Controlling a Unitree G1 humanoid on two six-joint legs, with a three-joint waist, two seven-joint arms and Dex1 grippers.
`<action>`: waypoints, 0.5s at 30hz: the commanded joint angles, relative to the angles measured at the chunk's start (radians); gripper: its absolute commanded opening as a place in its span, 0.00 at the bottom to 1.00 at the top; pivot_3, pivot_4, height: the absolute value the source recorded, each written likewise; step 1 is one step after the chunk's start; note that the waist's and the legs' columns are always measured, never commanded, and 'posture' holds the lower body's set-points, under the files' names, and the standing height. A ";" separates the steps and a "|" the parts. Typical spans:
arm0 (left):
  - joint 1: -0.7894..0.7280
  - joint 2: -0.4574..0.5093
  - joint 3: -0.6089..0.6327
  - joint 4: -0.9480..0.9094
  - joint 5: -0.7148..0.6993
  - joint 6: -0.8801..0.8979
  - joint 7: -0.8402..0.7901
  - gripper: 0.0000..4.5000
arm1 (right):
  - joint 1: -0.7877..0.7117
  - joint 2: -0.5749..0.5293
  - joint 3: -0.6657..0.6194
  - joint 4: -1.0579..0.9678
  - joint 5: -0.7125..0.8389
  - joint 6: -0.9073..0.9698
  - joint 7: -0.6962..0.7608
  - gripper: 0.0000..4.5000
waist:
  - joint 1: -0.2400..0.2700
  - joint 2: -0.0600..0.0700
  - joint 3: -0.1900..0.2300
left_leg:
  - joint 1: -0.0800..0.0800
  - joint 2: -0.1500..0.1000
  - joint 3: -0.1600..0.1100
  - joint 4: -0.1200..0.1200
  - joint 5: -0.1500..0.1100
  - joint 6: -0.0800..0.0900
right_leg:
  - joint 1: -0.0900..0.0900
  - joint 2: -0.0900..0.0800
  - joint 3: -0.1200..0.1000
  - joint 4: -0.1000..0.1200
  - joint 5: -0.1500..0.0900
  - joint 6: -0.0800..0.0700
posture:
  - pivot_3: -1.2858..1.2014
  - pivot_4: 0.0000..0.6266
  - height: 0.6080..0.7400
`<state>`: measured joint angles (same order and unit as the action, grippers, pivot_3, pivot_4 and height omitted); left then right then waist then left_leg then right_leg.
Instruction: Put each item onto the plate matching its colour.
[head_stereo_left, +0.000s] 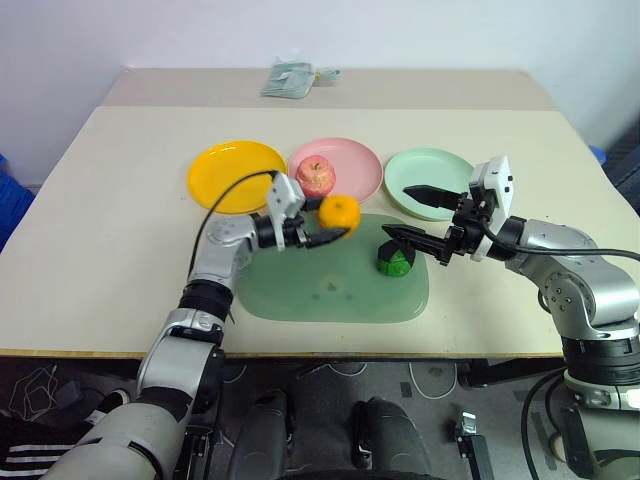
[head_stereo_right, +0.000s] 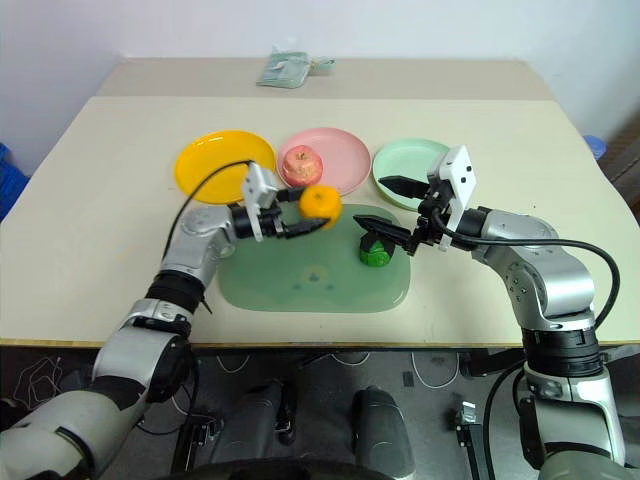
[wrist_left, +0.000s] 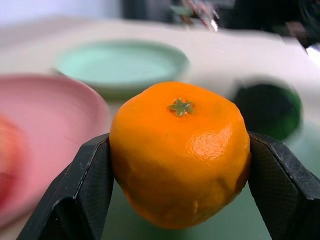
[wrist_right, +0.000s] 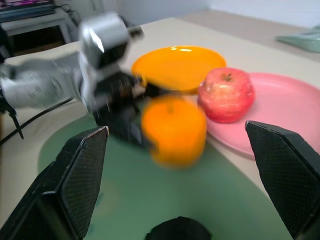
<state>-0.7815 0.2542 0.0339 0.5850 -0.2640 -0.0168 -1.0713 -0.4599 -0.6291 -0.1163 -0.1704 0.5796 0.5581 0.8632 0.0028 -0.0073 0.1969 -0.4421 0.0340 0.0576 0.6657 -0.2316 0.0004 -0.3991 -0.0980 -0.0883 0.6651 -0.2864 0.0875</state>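
Above the green mat (head_stereo_left: 330, 285), left fingers (wrist_left: 85, 185) pinch the mandarin (head_stereo_left: 339, 212); right fingers (wrist_right: 82, 170) spread apart.

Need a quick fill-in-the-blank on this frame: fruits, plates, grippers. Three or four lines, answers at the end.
1. The left gripper is shut on the ____.
2. The apple sits on the ____ plate.
3. The green piece lies on the cutting ____, not yet on the mint green plate.
4. The right gripper above the green piece has its fingers ____.

Missing words: mandarin; pink; mat; open
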 joint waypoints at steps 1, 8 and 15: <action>0.037 0.043 0.100 -0.099 -0.042 0.024 0.133 0.72 | -0.052 0.053 -0.030 -0.004 0.009 -0.037 -0.056 1.00 | -0.003 0.000 0.000 | 0.000 0.000 0.000 0.000 0.000 0.000 | 0.000 0.000 0.000 0.000 0.000 0.000 | 0.52 0.24 1.00; -0.054 0.114 0.249 0.172 0.021 -0.176 0.492 0.72 | -0.123 0.127 0.029 0.036 -0.019 -0.066 -0.056 1.00 | 0.008 0.000 0.000 | 0.000 -0.001 0.000 0.000 0.000 0.000 | 0.000 0.000 0.000 0.000 0.000 0.000 | 0.52 0.24 1.00; -0.179 0.104 0.285 0.486 0.023 -0.281 0.607 0.72 | -0.155 0.125 0.046 0.076 -0.035 -0.077 -0.026 1.00 | 0.023 -0.001 0.000 | -0.001 -0.002 0.003 0.001 0.000 0.001 | 0.002 0.000 -0.001 -0.003 0.001 0.002 | 0.52 0.24 1.00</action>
<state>-0.9378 0.3616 0.3105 1.0481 -0.2467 -0.2560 -0.4808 -0.5911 -0.4970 -0.0618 -0.0810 0.5459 0.5011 0.8289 0.0258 -0.0082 0.1964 -0.4430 0.0322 0.0614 0.6665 -0.2319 0.0011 -0.3977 -0.0985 -0.0892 0.6626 -0.2851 0.0897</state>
